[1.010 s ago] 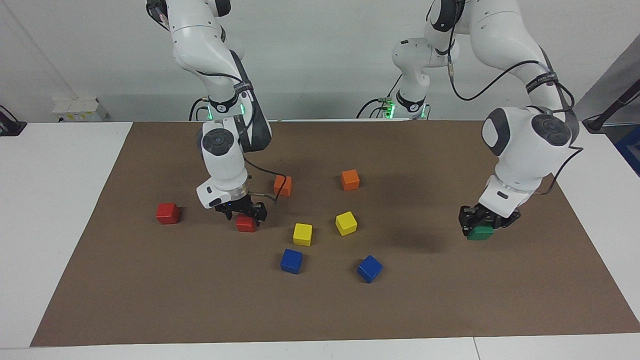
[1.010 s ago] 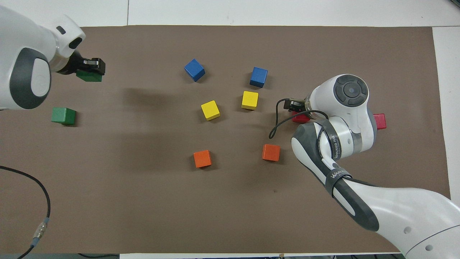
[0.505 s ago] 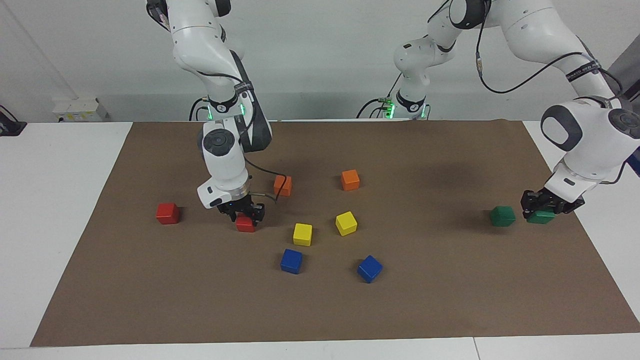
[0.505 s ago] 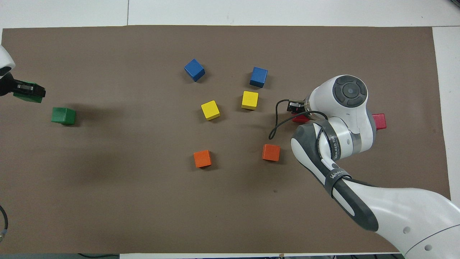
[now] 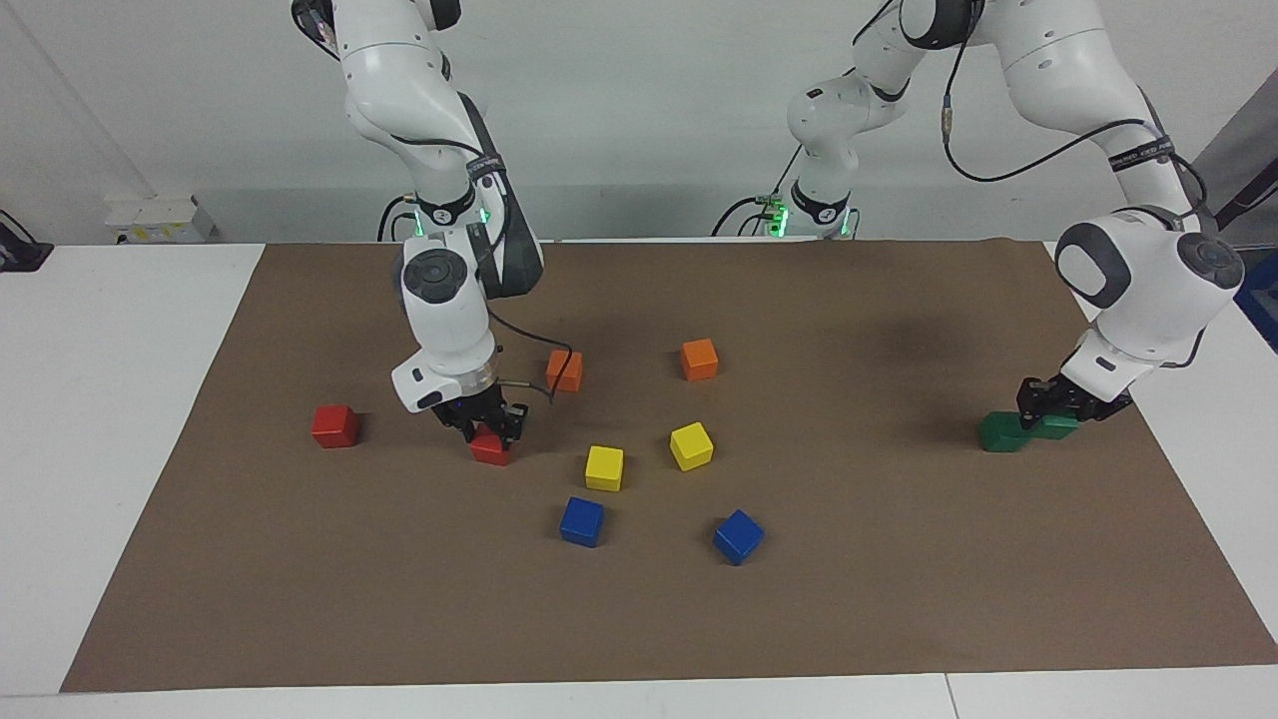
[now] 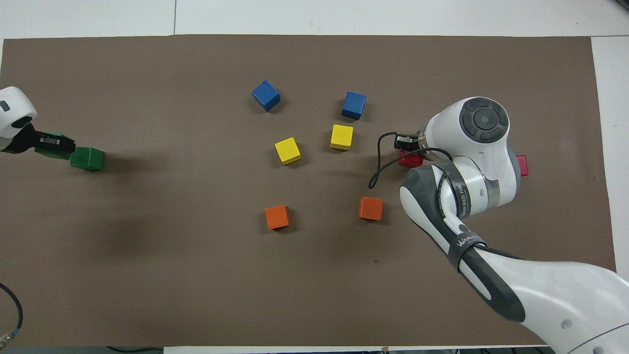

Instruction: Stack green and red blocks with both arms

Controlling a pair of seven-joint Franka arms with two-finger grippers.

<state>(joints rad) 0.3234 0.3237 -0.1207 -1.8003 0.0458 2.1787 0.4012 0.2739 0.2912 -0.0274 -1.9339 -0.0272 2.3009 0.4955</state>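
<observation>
My right gripper (image 5: 489, 427) is down on a red block (image 5: 489, 448) on the brown mat, its fingers closed against the block's sides; the block shows partly in the overhead view (image 6: 410, 160). The second red block (image 5: 333, 425) lies toward the right arm's end of the table. My left gripper (image 5: 1060, 411) is shut on a green block (image 5: 1060, 427) and holds it low, close beside the second green block (image 5: 1001, 432), which lies on the mat. In the overhead view the left gripper (image 6: 51, 143) and the lying green block (image 6: 87, 159) are at the mat's edge.
Two orange cubes (image 5: 564, 370) (image 5: 699, 359), two yellow cubes (image 5: 604, 467) (image 5: 691, 445) and two blue cubes (image 5: 581, 521) (image 5: 738, 536) lie in the middle of the mat (image 5: 899, 599). White table surrounds the mat.
My left gripper carried its green block toward the left arm's end of the table, past the lying green block, then came back beside it. My right gripper's fingers closed on the red block.
</observation>
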